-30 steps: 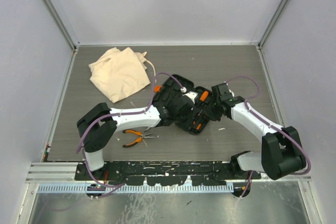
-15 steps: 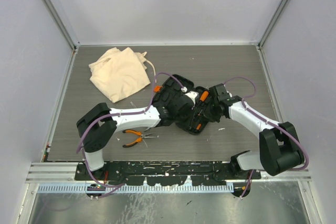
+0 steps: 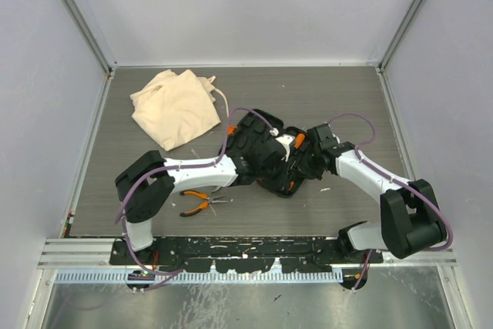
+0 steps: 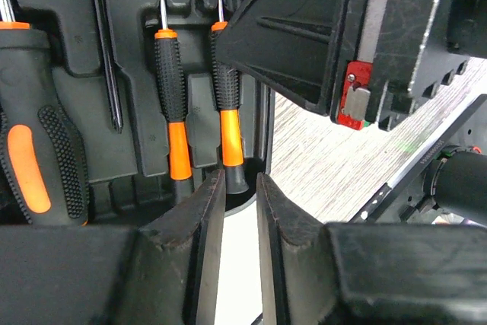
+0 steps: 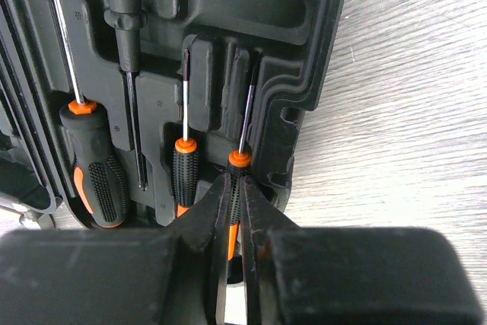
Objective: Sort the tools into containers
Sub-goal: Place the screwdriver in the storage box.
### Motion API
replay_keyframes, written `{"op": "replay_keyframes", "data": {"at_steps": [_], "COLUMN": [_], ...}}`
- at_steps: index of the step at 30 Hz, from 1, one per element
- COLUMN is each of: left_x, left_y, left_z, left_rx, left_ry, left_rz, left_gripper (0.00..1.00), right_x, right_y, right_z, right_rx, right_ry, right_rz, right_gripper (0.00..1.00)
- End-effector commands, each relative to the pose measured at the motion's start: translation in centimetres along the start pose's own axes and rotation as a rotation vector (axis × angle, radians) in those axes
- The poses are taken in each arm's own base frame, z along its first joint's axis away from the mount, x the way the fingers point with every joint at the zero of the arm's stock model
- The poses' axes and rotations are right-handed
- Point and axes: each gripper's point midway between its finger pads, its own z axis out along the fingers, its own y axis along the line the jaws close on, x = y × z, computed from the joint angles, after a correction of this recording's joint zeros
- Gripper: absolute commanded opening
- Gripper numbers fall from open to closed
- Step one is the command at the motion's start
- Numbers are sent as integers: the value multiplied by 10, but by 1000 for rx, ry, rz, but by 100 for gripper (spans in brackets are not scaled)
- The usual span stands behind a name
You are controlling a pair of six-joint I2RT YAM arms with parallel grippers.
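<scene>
Right gripper [image 5: 236,188]: jaws all but closed, pinching the handle of a slim orange-and-black-handled steel screwdriver [image 5: 240,160] just behind its orange collar.
Axis: the screwdriver runs straight ahead of the fingers, shaft pointing away from the wrist, butt back under the gripper.
Seat: it lies in the outermost slot of the black moulded hard-plastic tool case [image 5: 304,74]. Whether it is pressed fully home, cannot tell.
Left gripper [image 4: 240,188]: a narrow gap between the jaws with nothing in it. Its tips sit just off the butt of the same screwdriver, behind the right gripper along the axis.
Nearer arm: right; it has the grip.
Next move (judgement): let go and lift straight up; little room sideways.
In the way: the case wall runs just beside the outer finger. A second slim orange-and-black screwdriver [image 5: 185,165] fills the next slot inward, with a thick-handled screwdriver [image 5: 95,165] beyond it. The left gripper crowds the butt end.
Farther out: orange-handled pliers [image 3: 199,202] lie loose on the grey wood-grain table [image 3: 339,98], past the left arm toward the bases. The beige cloth bag [image 3: 176,107] is well apart, beyond the case.
</scene>
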Motion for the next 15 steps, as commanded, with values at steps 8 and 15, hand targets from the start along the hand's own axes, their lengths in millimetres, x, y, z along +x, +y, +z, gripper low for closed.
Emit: {"op": "replay_keyframes", "data": {"at_steps": [8,15], "left_x": [10,22], "left_y": [-8,7], "left_z": [14,19], "left_rx": [-12,-94], "left_ry": [57,110], "left_rz": [-13,-19], "left_gripper": [20,12], "right_x": [17,21], "right_y": [-18,-26], "right_z": [14,20], "right_rx": [53,84], "right_ry": [43,56], "right_rz": [1,-5], "right_gripper": [11,10]}}
